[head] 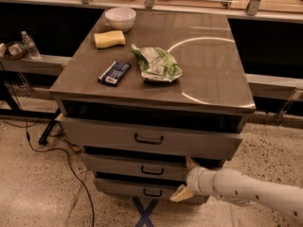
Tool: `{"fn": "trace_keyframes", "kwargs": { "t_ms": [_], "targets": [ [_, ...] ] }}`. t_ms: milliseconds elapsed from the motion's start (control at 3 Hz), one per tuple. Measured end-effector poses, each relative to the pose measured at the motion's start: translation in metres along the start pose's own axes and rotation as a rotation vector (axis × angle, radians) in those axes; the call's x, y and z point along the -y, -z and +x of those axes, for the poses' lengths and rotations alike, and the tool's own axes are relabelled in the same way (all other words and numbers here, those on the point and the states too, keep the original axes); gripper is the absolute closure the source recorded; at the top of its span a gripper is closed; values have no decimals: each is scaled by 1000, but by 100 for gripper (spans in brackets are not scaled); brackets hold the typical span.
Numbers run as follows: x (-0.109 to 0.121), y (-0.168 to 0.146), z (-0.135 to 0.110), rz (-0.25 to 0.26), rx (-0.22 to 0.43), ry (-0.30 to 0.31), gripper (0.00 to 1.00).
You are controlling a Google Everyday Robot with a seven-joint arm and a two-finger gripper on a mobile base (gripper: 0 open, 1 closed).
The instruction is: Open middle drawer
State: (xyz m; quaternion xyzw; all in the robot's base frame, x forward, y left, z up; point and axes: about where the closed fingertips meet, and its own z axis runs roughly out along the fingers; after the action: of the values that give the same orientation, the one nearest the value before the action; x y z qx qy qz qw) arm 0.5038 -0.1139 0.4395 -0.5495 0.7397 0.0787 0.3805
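Observation:
The grey cabinet has three drawers. The middle drawer [128, 164] has a low flat front with a small dark handle [152, 170] at its centre. It sits below the taller top drawer [109, 135] and above the lowest drawer [118, 187]. My gripper [185, 178] is on a white arm that reaches in from the lower right. It is at the right end of the middle drawer's front, to the right of the handle. Its two tan fingers [181, 193] are spread apart, one above the other, and hold nothing.
On the cabinet top lie a white bowl [120, 17], a yellow sponge [109, 39], a blue packet [114, 73] and a green chip bag [156, 65]. A water bottle [29, 44] stands on a shelf at the left. A black cable [71, 169] and a blue tape cross [144, 212] lie on the floor.

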Motion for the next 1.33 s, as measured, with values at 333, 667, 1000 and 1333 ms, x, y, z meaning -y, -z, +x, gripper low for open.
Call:
{"fn": "trace_keyframes", "kwargs": {
  "t_ms": [333,667,1000,1333],
  "targets": [
    [0,-11,3,-13,-12,6,0],
    [-5,-20,9,-36,-31,8,18],
    [-13,-16,9,-42,-35,15,41],
    [-38,4,5,-49,-45,20,73]
  ]
}}
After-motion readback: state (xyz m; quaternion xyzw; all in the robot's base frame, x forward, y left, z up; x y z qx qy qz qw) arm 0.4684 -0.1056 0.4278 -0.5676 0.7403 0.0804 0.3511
